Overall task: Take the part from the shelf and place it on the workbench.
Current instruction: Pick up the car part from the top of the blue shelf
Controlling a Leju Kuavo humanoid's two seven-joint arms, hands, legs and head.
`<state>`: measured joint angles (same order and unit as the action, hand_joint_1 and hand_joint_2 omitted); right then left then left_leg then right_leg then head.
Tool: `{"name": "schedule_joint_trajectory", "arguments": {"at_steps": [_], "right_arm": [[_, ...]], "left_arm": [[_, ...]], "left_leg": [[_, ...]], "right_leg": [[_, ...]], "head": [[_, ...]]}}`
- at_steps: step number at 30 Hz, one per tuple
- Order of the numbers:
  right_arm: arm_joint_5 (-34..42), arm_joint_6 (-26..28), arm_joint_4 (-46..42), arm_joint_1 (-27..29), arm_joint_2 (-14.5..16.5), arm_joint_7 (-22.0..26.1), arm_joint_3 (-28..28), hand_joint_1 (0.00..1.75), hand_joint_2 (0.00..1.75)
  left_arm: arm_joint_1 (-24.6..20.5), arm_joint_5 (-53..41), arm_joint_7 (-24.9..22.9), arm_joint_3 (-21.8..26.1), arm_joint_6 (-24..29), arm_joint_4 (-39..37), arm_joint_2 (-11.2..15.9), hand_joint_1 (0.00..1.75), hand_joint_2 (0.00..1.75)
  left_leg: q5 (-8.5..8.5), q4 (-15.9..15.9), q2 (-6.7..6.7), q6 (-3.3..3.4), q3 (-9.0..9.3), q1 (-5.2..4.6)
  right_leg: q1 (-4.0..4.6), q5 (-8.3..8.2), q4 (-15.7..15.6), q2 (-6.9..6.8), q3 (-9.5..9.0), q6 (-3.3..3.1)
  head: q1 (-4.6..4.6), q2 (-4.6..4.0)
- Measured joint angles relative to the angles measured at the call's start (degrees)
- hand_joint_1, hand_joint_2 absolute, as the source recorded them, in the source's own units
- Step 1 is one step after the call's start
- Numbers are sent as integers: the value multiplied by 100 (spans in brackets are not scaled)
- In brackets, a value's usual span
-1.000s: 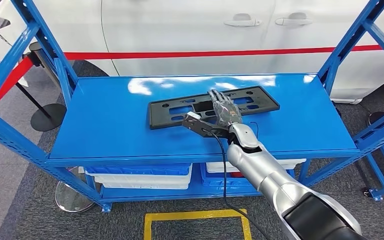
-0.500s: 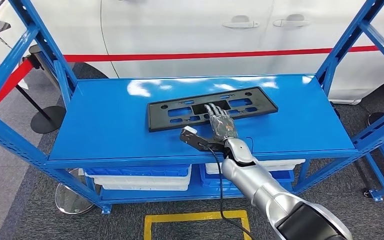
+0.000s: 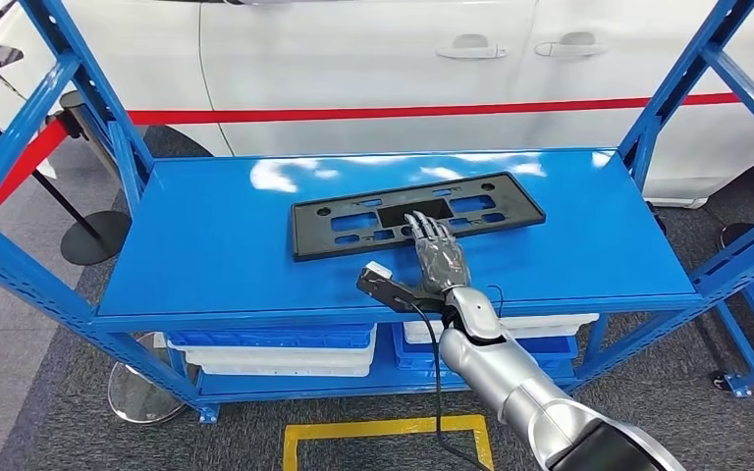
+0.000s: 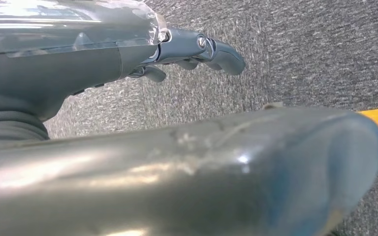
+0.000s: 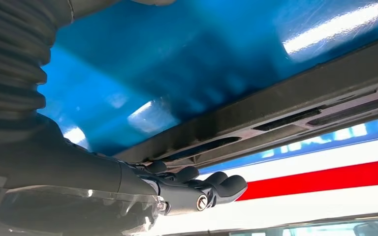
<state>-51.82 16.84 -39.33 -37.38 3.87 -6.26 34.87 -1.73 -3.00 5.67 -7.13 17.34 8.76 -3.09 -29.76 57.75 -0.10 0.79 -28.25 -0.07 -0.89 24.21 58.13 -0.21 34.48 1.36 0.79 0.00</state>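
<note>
The part (image 3: 365, 229) is a flat black rectangular frame with cut-outs, lying slightly askew in the middle of the blue shelf top (image 3: 206, 245). My right hand (image 3: 437, 257) hovers above the shelf with fingers stretched out and apart, its fingertips reaching over the part's near edge; it holds nothing. In the right wrist view the part (image 5: 285, 105) runs as a dark ribbed bar just beyond my right hand (image 5: 128, 182). My left hand (image 4: 128, 54) hangs over grey carpet, fingers loosely bent, with nothing in it.
Blue uprights (image 3: 98, 108) frame the shelf on both sides. A white car (image 3: 373, 59) and a red barrier band stand behind it. White and blue bins (image 3: 275, 343) sit on the lower level. A stanchion base (image 3: 93, 235) is at left, a yellow floor marking (image 3: 383, 427) in front.
My right hand has drawn back from over the middle of the part toward the shelf's near edge, so only the fingertips overlap it. The part has stayed in place.
</note>
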Motion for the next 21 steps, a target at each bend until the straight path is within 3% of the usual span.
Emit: {"name": "schedule_joint_trajectory", "arguments": {"at_steps": [3,6,8,10,11,12,13,15,17,21], "right_arm": [[-93,0,-43,30,-1,-19,-3,0,175],[-206,-22,-118,23,-6,-39,-3,0,175],[-290,-94,-169,14,-12,-55,-3,0,175],[-379,-222,-235,-17,-8,-96,-1,0,175],[-420,-294,-272,-45,-1,-125,3,0,175],[-449,-352,-302,-78,8,-151,10,0,175],[-468,-394,-326,-109,18,-176,20,0,175],[-486,-436,-361,-150,32,-203,37,0,175],[-495,-448,-390,-171,51,-208,44,0,175],[-502,-446,-457,-230,91,-212,47,0,175]], "left_arm": [[4,38,68,55,-11,0,-18,0,0],[5,69,117,104,-18,3,-34,0,0],[6,73,129,137,-18,5,-44,0,0],[6,74,129,165,-18,6,-46,0,0],[7,74,128,174,-18,7,-49,0,0],[8,73,128,180,-18,7,-51,0,0],[8,73,128,185,-19,8,-54,0,0],[7,71,128,194,-20,14,-62,0,0],[-3,68,127,205,-20,21,-68,0,0],[-29,66,125,214,-21,28,-69,0,0]], "left_leg": [[-6,-2,0,31,9,-12],[39,-101,6,102,89,31],[67,-162,15,140,148,51],[51,-166,14,153,162,45],[28,-165,9,149,182,42],[0,-164,0,137,214,42],[-37,-163,-13,122,262,43],[-128,-162,-34,75,345,37],[-199,-165,-46,4,356,28],[-316,-133,-30,-135,396,59]], "right_leg": [[-25,-9,-31,-1,-32,42],[-24,55,55,3,-14,97],[-27,308,588,11,262,99],[-29,567,1349,13,710,93],[-32,554,1543,13,854,89],[-34,433,1529,12,894,80],[-36,208,1286,12,814,64],[-24,-194,562,17,506,18],[9,-229,142,19,309,-34],[21,-70,28,29,187,-161]], "head": [[1,0],[5,0],[10,0],[13,0],[13,0],[13,0],[13,0],[9,0],[-2,0],[-18,0]]}}
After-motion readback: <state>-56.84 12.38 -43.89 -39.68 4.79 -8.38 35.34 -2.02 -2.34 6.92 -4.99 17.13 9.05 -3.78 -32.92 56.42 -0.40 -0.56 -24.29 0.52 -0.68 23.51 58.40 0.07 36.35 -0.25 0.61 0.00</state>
